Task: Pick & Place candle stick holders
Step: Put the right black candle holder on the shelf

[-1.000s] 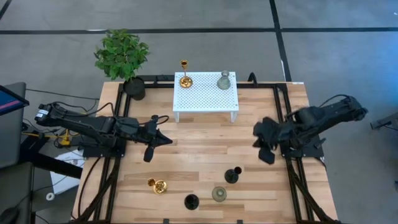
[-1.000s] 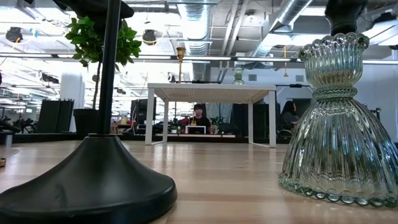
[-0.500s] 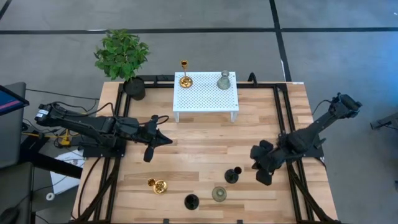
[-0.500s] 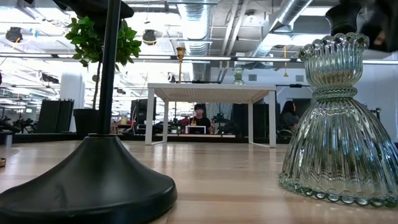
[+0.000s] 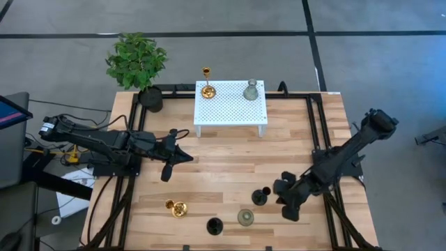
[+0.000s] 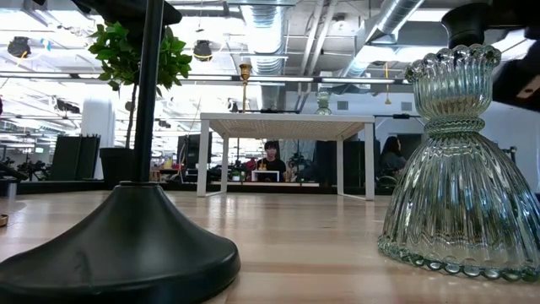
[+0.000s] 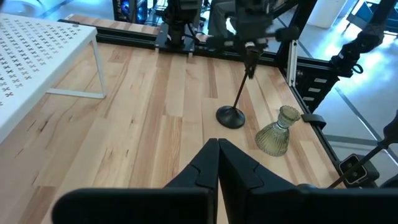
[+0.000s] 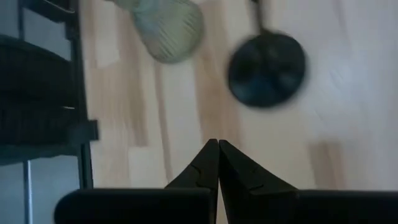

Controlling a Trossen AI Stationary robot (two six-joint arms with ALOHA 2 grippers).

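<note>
over the last second we have swung our right arm down and in from the table's right edge, and the right gripper [image 5: 287,202] now sits low on the near side, just beside the black holder [image 5: 260,196] and near the grey-green glass holder [image 5: 245,217]. its wrist view shows the fingers pressed together with nothing between them, so they must open before any grab. we judge this as the approach to the next pick, most likely that black holder.

one gold holder [image 5: 206,88] and one grey-green holder [image 5: 251,90] already stand on the white perforated stand [image 5: 230,111]. a second gold holder [image 5: 177,208] and another black holder [image 5: 214,225] wait on the wood near the front edge.

our left gripper [image 5: 169,162] hangs unmoved over the table's left side, fingers together and empty.
</note>
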